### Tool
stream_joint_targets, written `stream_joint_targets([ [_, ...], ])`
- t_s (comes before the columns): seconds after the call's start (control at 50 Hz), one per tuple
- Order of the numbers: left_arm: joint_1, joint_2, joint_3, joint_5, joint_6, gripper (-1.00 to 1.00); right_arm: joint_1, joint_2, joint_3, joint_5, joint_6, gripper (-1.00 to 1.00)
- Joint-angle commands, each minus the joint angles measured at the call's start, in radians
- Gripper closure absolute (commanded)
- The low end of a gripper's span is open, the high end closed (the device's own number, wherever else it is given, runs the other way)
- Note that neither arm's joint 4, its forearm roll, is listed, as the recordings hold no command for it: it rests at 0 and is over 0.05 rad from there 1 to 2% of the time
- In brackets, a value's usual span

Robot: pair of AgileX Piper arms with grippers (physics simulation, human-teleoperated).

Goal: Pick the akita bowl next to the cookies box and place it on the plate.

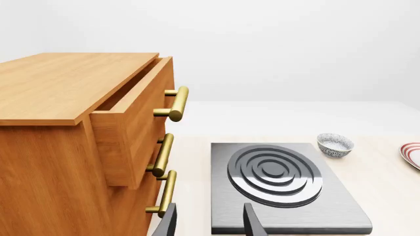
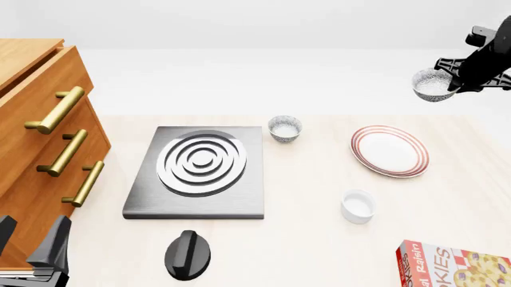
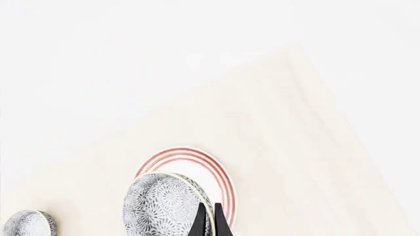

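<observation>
High above the table's far right, my right gripper (image 2: 452, 84) is shut on the rim of an akita bowl (image 2: 432, 85), which hangs tilted in the air. In the right wrist view the bowl (image 3: 163, 206) shows its speckled inside, pinched at the rim by the gripper (image 3: 210, 222). The red-ringed plate (image 2: 389, 150) lies below it on the table and shows behind the bowl as the plate (image 3: 190, 153). The cookies box (image 2: 452, 266) lies at the near right corner. My left gripper (image 2: 32, 246) stands open and empty at the near left by the cabinet; it shows again as the gripper (image 1: 210, 223).
A second akita bowl (image 2: 285, 128) stands between the stove burner (image 2: 200, 170) and the plate. A plain white cup (image 2: 358, 206) sits nearer than the plate. A black knob (image 2: 188, 255) lies in front of the burner. A wooden cabinet (image 2: 40, 137) with an open top drawer fills the left.
</observation>
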Motion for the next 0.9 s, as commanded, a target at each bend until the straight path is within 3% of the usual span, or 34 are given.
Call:
stream_joint_targets([
  [0.02, 0.000, 0.000, 0.000, 0.000, 0.000, -1.00, 0.037, 0.032, -0.007, -0.018, 0.013, 1.00],
  [0.26, 0.001, -0.005, 0.000, 0.004, 0.000, -1.00, 0.058, 0.033, 0.043, -0.051, 0.030, 1.00],
  [0.52, 0.001, -0.004, 0.000, 0.003, 0.000, -1.00, 0.094, -0.043, 0.300, -0.225, 0.193, 1.00],
  [0.58, 0.001, -0.003, 0.000, 0.002, 0.000, -1.00, 0.064, -0.043, 0.323, -0.235, 0.189, 1.00],
  [0.68, 0.001, 0.000, 0.001, -0.001, 0.000, -1.00, 0.060, -0.060, 0.395, -0.295, 0.244, 1.00],
  [0.9, 0.001, 0.003, 0.001, -0.004, 0.000, -1.00, 0.048, -0.064, 0.482, -0.362, 0.287, 1.00],
])
